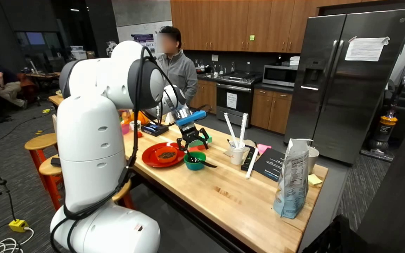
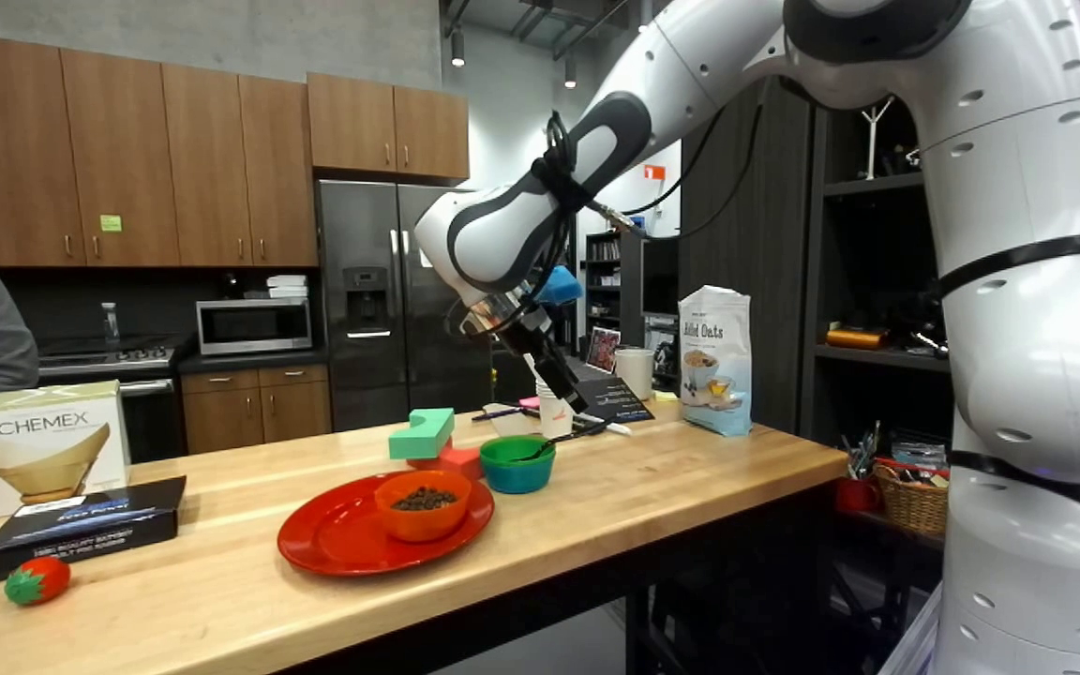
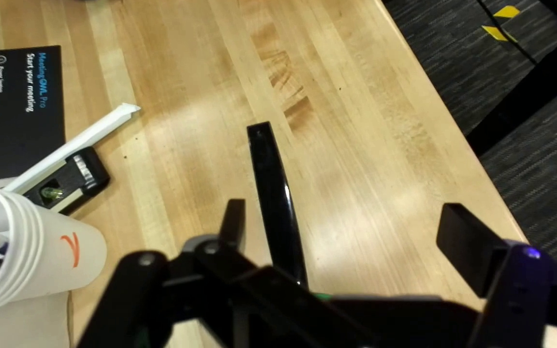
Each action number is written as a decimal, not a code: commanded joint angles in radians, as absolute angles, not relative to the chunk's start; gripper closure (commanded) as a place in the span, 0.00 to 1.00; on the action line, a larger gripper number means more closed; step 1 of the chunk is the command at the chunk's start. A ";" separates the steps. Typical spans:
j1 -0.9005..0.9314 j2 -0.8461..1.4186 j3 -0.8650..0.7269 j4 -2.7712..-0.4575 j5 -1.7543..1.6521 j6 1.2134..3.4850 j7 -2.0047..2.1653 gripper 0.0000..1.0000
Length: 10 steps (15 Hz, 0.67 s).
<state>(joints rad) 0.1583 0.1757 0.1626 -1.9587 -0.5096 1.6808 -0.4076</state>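
The glossy black, plastic-looking spoon (image 3: pixel 278 205) is found with its head inside a round teal-green bowl (image 2: pixel 517 478) and its long handle projecting over the rim, above the pale wooden tabletop (image 2: pixel 174 609). The black two-fingered gripper (image 3: pixel 346 227) is positioned above the spoon, near the bowl, with its fingers spread wide apart, and nothing is seen clamped between them. In the wrist view the handle is framed between the fingers, closer to the one on the side of the white paper cup stack (image 3: pixel 61 256); whether either is touching it cannot be told. The following hazards are noted. Should the fingers be brought together off-centre, the handle would probably be pushed sideways first, and the bowl, judged light, could be dragged or tipped. Should the gripper be lowered too far, the rim could be struck. By a sideways swing, the cup stack could be toppled, or the orange bowl (image 2: pixel 423 528) of brown pellets (image 2: pixel 425 499), set on the round red plate (image 2: pixel 334 536), could be knocked and spilled.
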 commanded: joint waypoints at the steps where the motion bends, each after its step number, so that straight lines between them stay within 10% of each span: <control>1: 0.151 0.112 0.179 -1.974 -0.408 1.705 -0.470 0.00; 10: 0.187 -0.103 0.209 -2.038 -0.183 1.796 -0.561 0.00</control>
